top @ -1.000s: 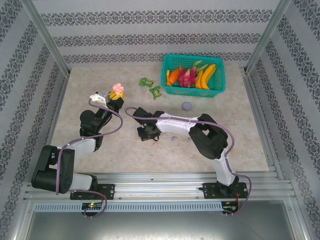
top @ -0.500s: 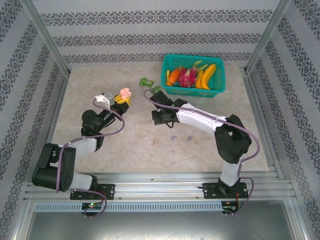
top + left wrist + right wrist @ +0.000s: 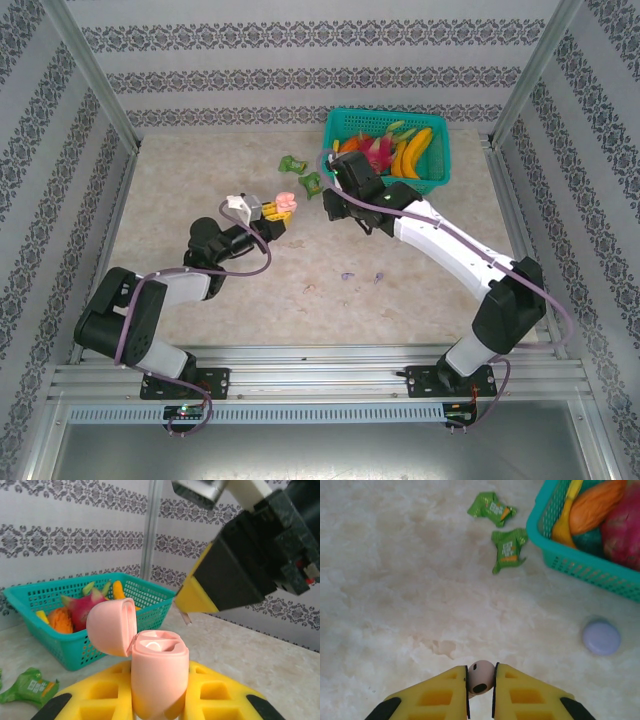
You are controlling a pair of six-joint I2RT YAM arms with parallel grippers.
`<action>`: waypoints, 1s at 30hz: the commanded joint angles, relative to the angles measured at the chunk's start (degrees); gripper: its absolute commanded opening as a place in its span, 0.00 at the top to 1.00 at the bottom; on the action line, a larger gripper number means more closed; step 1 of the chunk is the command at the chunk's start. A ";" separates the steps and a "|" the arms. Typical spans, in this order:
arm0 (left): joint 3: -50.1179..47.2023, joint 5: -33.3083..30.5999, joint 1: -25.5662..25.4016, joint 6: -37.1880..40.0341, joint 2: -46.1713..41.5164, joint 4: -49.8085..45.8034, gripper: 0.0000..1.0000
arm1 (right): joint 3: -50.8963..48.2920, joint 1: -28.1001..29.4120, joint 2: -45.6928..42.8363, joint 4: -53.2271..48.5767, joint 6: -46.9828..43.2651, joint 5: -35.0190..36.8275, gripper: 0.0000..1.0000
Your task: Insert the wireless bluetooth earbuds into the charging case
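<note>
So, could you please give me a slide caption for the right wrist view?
Right end effector pinches a pink earbud over the table, two green wrappers beyond.

The charging case (image 3: 160, 675) is smooth matt pink plastic, the basket (image 3: 65, 640) plastic mesh, the wrappers (image 3: 509, 547) crinkled, glossy.

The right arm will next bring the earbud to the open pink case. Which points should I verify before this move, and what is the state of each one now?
1. Lid of the pink case is open: ok.
2. Left gripper is shut on the pink case: ok.
3. Right gripper is shut on the pink earbud: ok.
4. Earbud is above the case opening: not ok; bare table lies under it.
5. A slot in the case is free: cannot tell.
6. Earbud is turned to fit the slot: cannot tell.
</note>
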 commanded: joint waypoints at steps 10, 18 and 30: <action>4.55 1.55 -3.11 3.59 3.10 -1.78 1.00 | 7.54 6.46 -0.22 1.63 -14.22 6.32 0.84; 4.55 1.59 -3.21 3.58 2.91 -1.34 1.00 | 10.26 10.26 1.56 1.03 -19.19 10.05 0.84; 6.58 2.20 -3.30 3.52 2.72 -1.33 1.00 | 9.66 11.16 1.53 1.38 -17.95 10.63 0.85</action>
